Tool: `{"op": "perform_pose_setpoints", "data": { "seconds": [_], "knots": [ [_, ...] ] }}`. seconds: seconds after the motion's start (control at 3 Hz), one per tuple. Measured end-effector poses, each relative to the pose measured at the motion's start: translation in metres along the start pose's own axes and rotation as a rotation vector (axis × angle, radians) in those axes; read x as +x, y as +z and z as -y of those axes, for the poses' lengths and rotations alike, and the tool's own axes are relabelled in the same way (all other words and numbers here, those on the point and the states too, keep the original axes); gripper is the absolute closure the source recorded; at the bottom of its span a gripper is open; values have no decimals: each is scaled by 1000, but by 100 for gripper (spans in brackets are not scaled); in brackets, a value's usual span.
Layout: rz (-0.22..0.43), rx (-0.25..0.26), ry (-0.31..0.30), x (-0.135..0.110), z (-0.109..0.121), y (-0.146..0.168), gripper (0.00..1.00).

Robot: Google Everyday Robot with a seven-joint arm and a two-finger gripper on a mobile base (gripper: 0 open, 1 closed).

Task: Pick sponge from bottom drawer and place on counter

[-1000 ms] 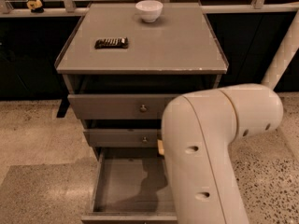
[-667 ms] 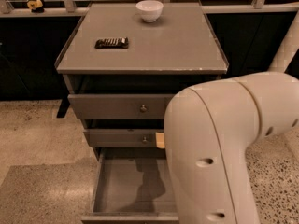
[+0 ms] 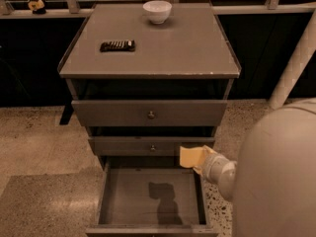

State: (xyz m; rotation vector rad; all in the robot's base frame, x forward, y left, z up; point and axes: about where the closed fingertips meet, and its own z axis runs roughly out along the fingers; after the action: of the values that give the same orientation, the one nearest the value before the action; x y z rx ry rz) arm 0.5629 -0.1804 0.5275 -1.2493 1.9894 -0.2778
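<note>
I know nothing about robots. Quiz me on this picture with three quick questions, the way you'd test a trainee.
1. True or false: the bottom drawer stands open.
2. Where is the sponge? A) lying on the counter; B) held by the gripper, above the drawer's right edge; C) lying on the drawer floor.
3. Name the two things that sit on the counter.
Key: 1 true. 2 B. 3 the white bowl and a dark flat packet.
</note>
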Motion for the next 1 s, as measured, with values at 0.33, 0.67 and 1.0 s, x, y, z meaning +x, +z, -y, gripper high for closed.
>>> {"op": "perform_pose_setpoints", "data": {
  "seconds": [0.33,0.67,1.0],
  "knots": [
    [-47,-53,-2,28,-33,-21,100],
    [-53,-34,-9,24,-23,-21,100],
    [-96,9,-60,14,6,-40,100]
  ]
}}
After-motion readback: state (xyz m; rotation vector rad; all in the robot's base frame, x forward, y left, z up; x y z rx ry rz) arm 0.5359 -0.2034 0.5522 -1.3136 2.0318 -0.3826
